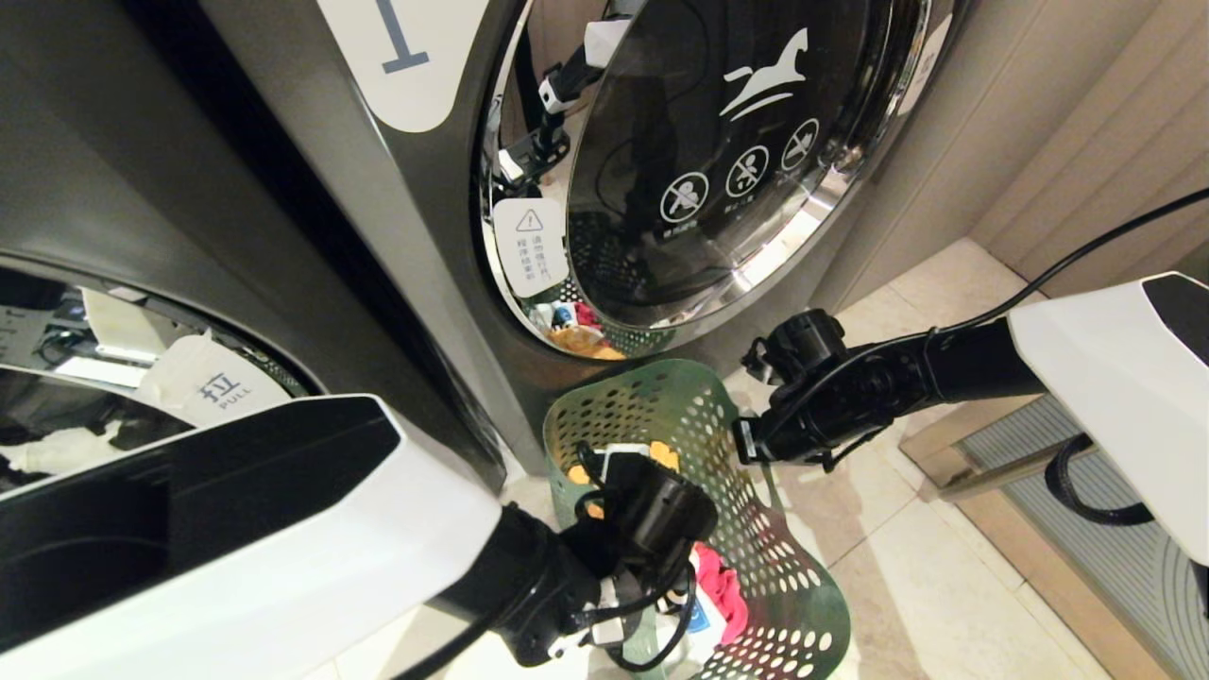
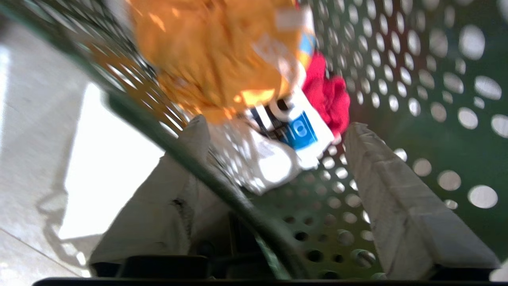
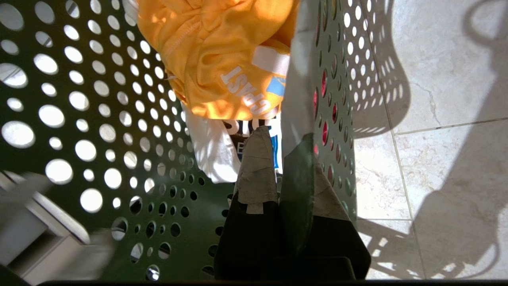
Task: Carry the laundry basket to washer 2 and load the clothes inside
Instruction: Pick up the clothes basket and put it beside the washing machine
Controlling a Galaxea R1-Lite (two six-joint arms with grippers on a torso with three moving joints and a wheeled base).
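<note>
The green perforated laundry basket point(image 1: 652, 392) stands on the tiles below a washer door. It holds the clothes: a yellow garment point(image 3: 222, 51), a white printed shirt point(image 2: 274, 159) and a red garment point(image 2: 329, 95). My left gripper point(image 2: 278, 125) is open and straddles the basket's near rim, with one finger outside the wall and the other inside. My right gripper point(image 3: 289, 159) is shut on the far rim point(image 3: 295, 186), and it also shows at the basket's edge point(image 1: 756, 439). No label with "2" is in view, so I cannot tell which machine is washer 2.
The grey washer labelled "1" point(image 1: 401, 47) has its chrome-rimmed door point(image 1: 699, 161) closed just above the basket. A second washer's round door point(image 1: 142, 378) is at the left. Beige wall panels and a floor grate point(image 1: 1039, 463) lie to the right.
</note>
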